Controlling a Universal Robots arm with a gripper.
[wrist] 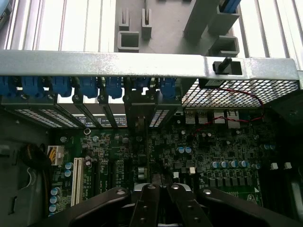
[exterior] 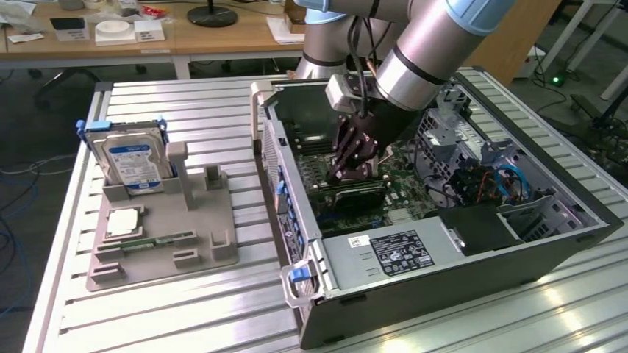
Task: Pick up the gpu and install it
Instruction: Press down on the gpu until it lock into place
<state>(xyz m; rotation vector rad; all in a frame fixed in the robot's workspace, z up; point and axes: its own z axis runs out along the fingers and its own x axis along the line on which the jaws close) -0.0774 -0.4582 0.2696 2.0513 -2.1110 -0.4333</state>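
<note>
The hand (exterior: 351, 170) is seen lowered inside the open computer case (exterior: 549, 243), which lies on its side on the slatted metal surface (exterior: 176, 316). Its fingers are closed together just above the motherboard (exterior: 412, 193). The gpu (exterior: 355, 193) is seen as a dark flat card standing on its edge directly under the fingers, in the slot area of the board; the fingers do not grip the card, and whether they press on its upper edge cannot be told with certainty. In the wrist view the closed fingertips (wrist: 158, 194) are found over a thin dark card (wrist: 140, 137) that runs toward the row of blue slot latches (wrist: 85, 86) at the case wall. Toward the far-left part of the surface in the exterior view, a grey holder tray (exterior: 162, 243) is placed, well apart from the case. In the tray a hard drive (exterior: 132, 163) with a blue label is kept upright, and a narrow green memory stick (exterior: 147, 242) is laid flat near its front.
</note>
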